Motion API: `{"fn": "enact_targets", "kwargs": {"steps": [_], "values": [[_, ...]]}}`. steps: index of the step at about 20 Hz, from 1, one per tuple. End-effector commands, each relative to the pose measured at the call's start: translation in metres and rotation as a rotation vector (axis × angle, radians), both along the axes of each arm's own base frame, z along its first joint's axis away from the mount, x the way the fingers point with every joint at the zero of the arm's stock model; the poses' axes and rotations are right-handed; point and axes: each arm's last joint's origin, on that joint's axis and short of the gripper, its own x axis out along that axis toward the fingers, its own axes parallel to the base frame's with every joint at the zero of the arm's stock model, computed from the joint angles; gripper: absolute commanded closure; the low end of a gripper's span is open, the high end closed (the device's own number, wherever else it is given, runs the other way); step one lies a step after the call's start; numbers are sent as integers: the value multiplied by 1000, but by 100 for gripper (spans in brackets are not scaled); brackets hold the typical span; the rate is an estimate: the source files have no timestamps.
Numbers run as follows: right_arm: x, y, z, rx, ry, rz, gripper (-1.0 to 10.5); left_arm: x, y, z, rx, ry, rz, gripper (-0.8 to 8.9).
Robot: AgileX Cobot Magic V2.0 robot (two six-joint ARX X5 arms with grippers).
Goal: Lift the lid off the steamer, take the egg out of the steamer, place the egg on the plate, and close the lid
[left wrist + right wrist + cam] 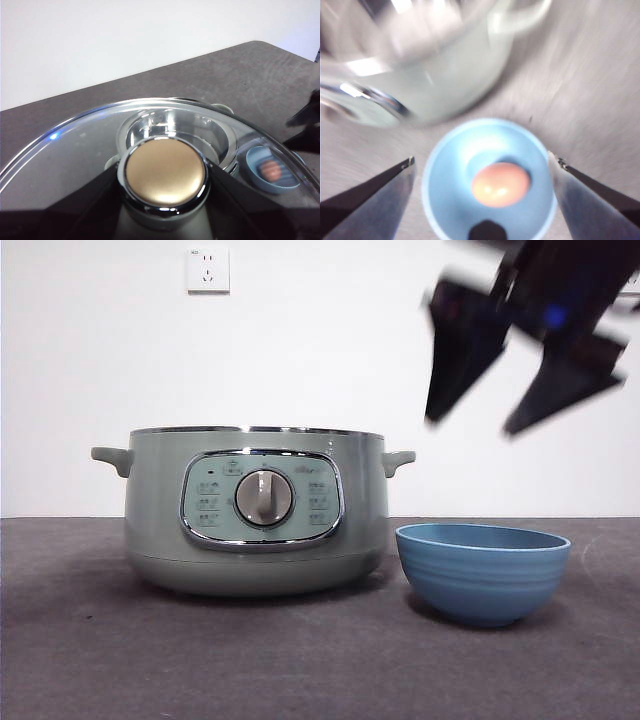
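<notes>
Right gripper (520, 390) is hovering above the plate (483, 570), jaws spread wide, empty. Egg (500, 184) is lying in the plate, right of the uncovered steamer (255, 510). Left gripper (162, 200) is clamping the lid (90, 150) by its knob, aloft.

Table (90, 660): dark grey, matte surface; seen across the lower front view, and its far edge with a rounded corner in the left wrist view.
Wall (320, 350): plain white, seen behind the table.
Wall socket (208, 269): white, mounted high on the wall, left of centre in the front view.
</notes>
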Motion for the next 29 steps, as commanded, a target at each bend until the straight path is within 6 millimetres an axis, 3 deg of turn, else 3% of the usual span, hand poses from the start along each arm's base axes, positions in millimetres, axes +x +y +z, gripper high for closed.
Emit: {"fn": "enact_targets", "kwargs": {"steps": [1, 5, 11, 19, 29], "values": [[-24, -14, 24, 65, -63, -18, 501, 13, -8, 7, -34, -48, -47, 822], [-68, -40, 52, 118, -135, -24, 501, 48, -26, 6, -44, -42, -102, 822], [-113, -67, 64, 171, -162, -49, 501, 121, -64, -9, -66, -65, -157, 822], [-123, -73, 64, 183, -145, -63, 502, 196, -110, -60, -60, -53, -174, 822], [-123, -73, 64, 183, -142, -65, 505, 233, -128, -106, 5, -27, -160, 822]]}}
